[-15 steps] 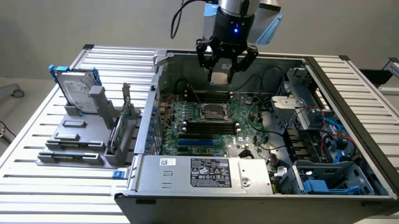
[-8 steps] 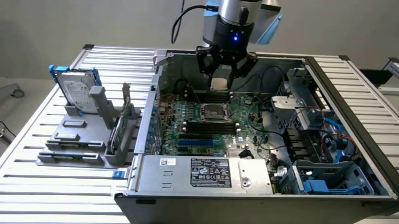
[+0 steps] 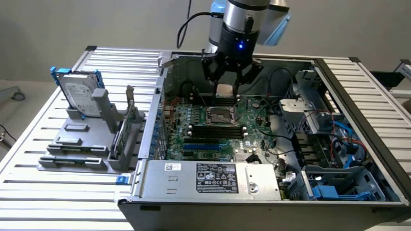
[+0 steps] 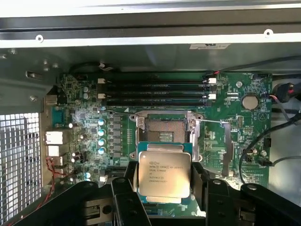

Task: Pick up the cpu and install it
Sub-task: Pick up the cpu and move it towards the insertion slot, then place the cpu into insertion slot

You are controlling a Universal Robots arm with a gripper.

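The cpu, a small flat square chip with a dull silver top and printed text, is held between my black fingers. My gripper is shut on it and hangs inside the open computer case, above the green motherboard. In the exterior view the cpu shows as a pale square under the gripper, a short way beyond the square socket. In the wrist view the open socket lies just beyond the chip's far edge, its frame partly covered by the chip.
Black memory slots run past the socket. The case's metal walls, a drive cage and cables crowd the exterior view's right. A hard drive in a blue frame stands on a grey fixture at the left.
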